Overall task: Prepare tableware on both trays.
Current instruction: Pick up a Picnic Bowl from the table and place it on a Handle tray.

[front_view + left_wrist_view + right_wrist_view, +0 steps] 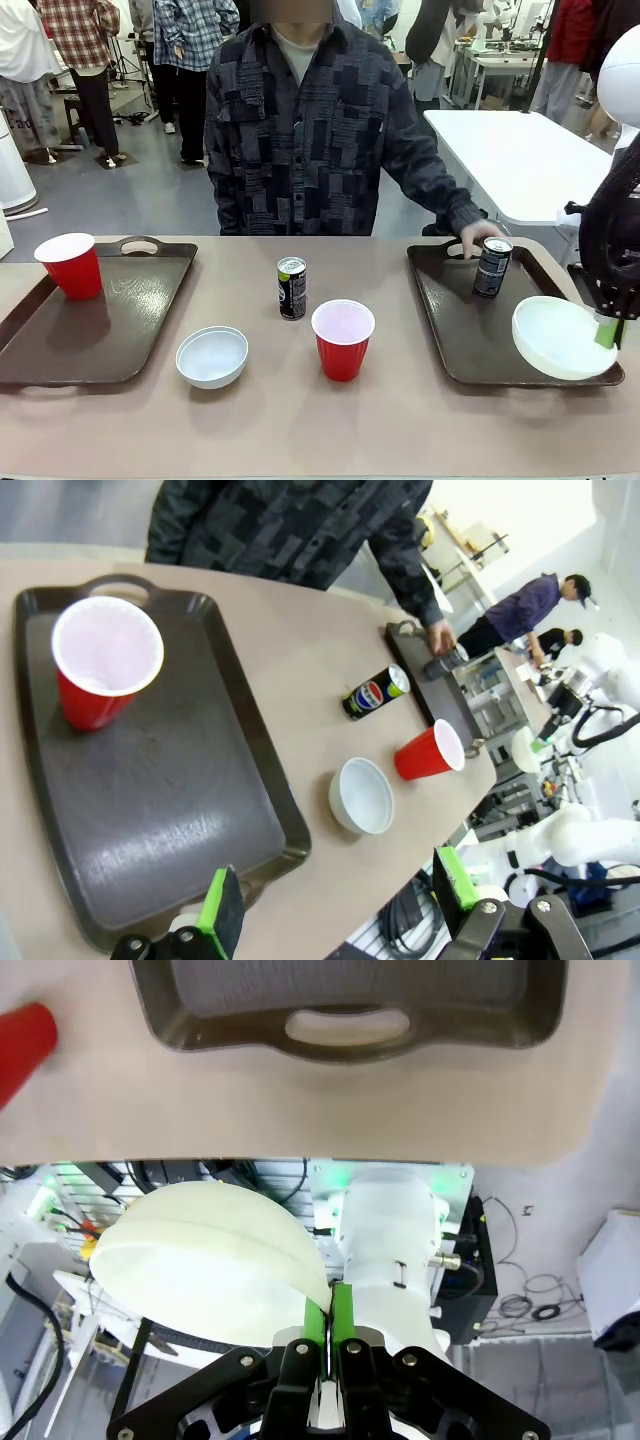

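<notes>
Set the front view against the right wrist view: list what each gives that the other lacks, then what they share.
Front view: person's hand at a can, left tray with red cup, loose bowl on the table. Right wrist view: green pads pinched on the rim of the white bowl, tray's near handle. Both: right pincer shut on that bowl, right tray.

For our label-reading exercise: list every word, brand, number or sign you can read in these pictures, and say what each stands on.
"pepsi", as far as it can be made out, beside a round emblem on the middle can, in the left wrist view.
The second can, on the right tray: pale print, too small to read.
Nothing else bears readable text.
</notes>
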Tool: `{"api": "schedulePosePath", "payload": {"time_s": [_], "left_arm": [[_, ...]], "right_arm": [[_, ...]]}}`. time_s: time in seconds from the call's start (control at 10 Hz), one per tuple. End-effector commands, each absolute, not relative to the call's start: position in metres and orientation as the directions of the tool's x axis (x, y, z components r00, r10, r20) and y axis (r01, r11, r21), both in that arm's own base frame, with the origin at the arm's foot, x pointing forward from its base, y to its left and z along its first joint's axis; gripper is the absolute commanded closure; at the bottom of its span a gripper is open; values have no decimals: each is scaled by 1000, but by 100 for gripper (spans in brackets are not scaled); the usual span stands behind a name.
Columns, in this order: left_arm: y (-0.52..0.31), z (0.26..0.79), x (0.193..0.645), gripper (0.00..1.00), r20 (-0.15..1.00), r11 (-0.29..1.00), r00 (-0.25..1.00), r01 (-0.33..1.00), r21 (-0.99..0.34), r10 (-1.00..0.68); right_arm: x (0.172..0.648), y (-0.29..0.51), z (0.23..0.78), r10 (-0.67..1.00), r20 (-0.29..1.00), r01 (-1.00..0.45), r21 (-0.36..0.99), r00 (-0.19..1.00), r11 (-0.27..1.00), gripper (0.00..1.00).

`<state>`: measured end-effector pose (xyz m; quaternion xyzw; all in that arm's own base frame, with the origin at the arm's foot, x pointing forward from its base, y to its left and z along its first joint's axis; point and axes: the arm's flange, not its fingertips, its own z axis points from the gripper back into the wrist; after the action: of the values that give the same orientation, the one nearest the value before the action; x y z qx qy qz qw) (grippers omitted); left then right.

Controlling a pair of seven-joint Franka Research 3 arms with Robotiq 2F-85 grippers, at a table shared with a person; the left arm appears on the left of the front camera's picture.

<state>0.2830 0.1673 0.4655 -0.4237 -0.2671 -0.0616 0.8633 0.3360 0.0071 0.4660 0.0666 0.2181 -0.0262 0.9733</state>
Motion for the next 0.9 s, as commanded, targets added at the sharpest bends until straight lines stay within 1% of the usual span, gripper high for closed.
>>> {"api": "schedulePosePath", "payload": {"time_s": [0.0,0.1,0.4,0.6,0.8], "left_arm": [[168,466,283,0,526,623,841,346,-702,125],[168,466,283,0,526,623,841,346,-702,125],[168,466,283,0,526,623,841,346,-702,125],[168,466,283,0,526,623,841,346,-702,125],[168,466,283,0,526,623,841,346,-702,125]], "right_arm": [[370,2,458,-36,-403,122,191,915,974,96],[391,-6,444,-23,-401,125,231,916,965,96],[441,-14,395,-51,-424,160,226,904,961,96],[461,-13,370,-72,-443,175,198,894,965,96],[480,-11,338,-128,-489,215,125,863,969,96]]}}
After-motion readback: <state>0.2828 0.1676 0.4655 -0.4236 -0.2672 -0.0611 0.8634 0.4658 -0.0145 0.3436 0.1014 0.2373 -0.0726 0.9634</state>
